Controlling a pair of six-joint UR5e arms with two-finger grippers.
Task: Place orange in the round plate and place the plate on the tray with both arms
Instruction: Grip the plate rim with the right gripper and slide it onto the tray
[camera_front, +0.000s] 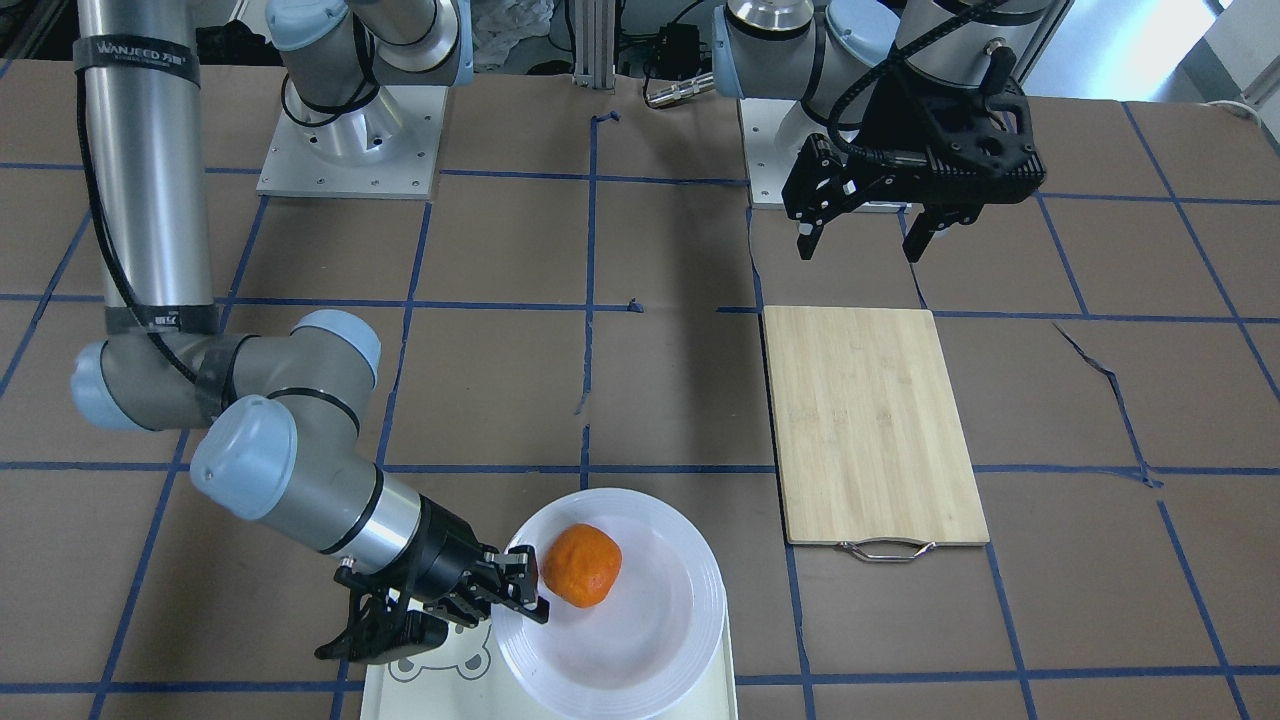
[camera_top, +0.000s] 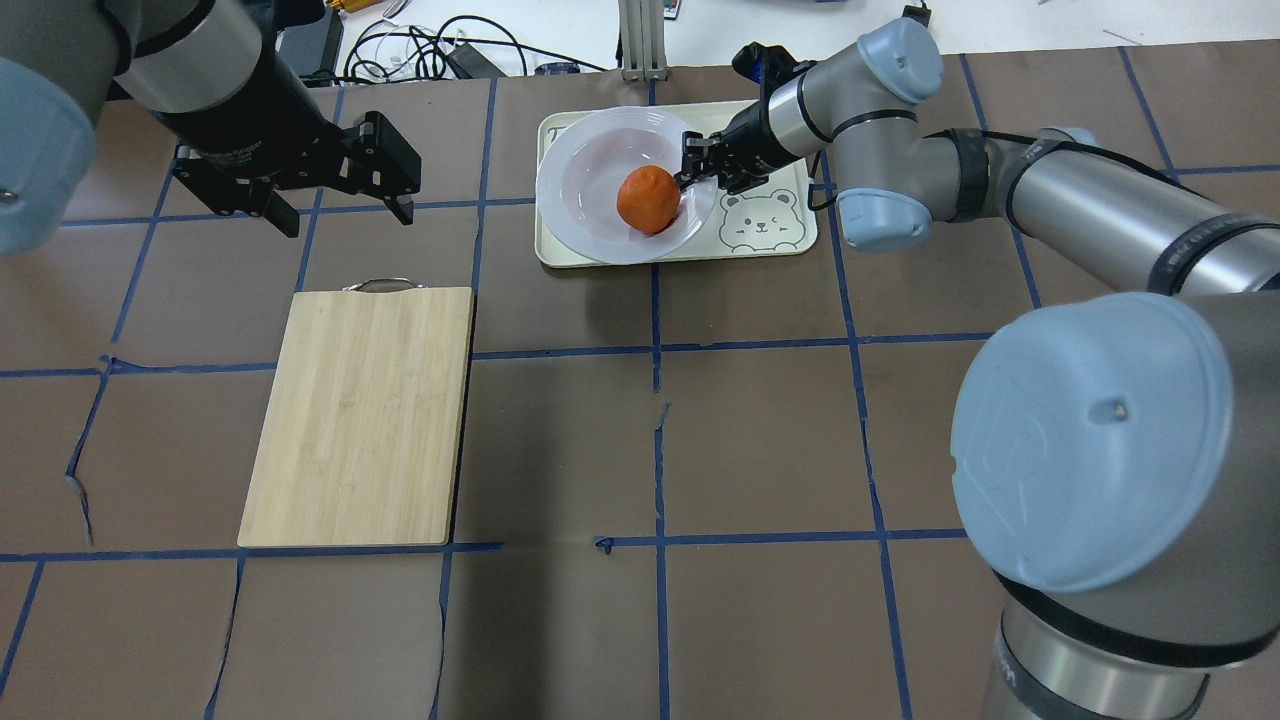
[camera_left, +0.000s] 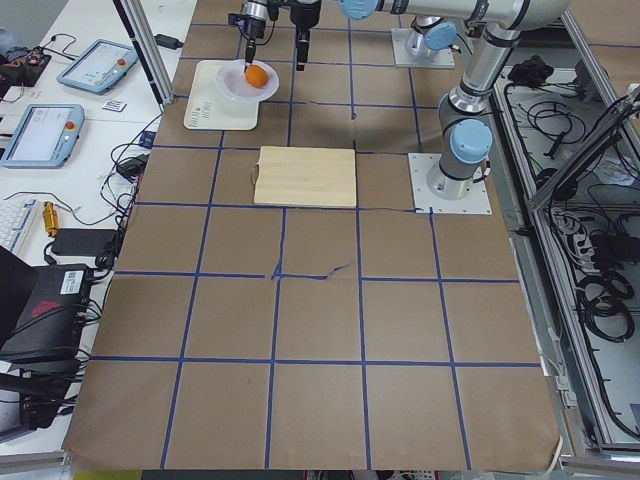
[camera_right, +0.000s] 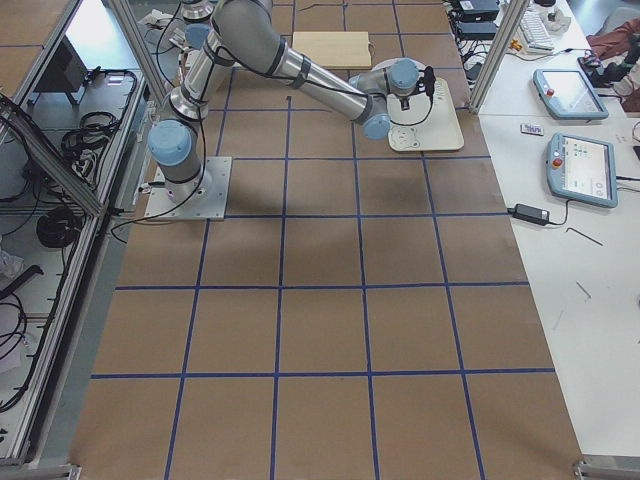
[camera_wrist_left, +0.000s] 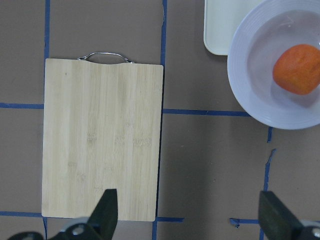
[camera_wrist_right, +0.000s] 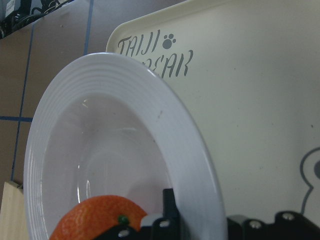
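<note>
The orange (camera_top: 648, 200) lies in the round plate (camera_top: 565, 185), right of its centre. The plate is held above the left half of the cream tray (camera_top: 790, 235) and overhangs the tray's left edge a little. My right gripper (camera_top: 700, 165) is at the plate's right rim, one finger inside and one outside, shut on the rim. In the right wrist view the rim (camera_wrist_right: 165, 115) runs between the fingers, with the orange (camera_wrist_right: 95, 217) just beside them. My left gripper (camera_top: 345, 215) hangs open and empty above the table, left of the tray.
A bamboo cutting board (camera_top: 360, 415) with a metal handle (camera_top: 380, 285) lies on the left half of the table. Blue tape lines cross the brown table cover. Cables (camera_top: 440, 50) lie beyond the far edge.
</note>
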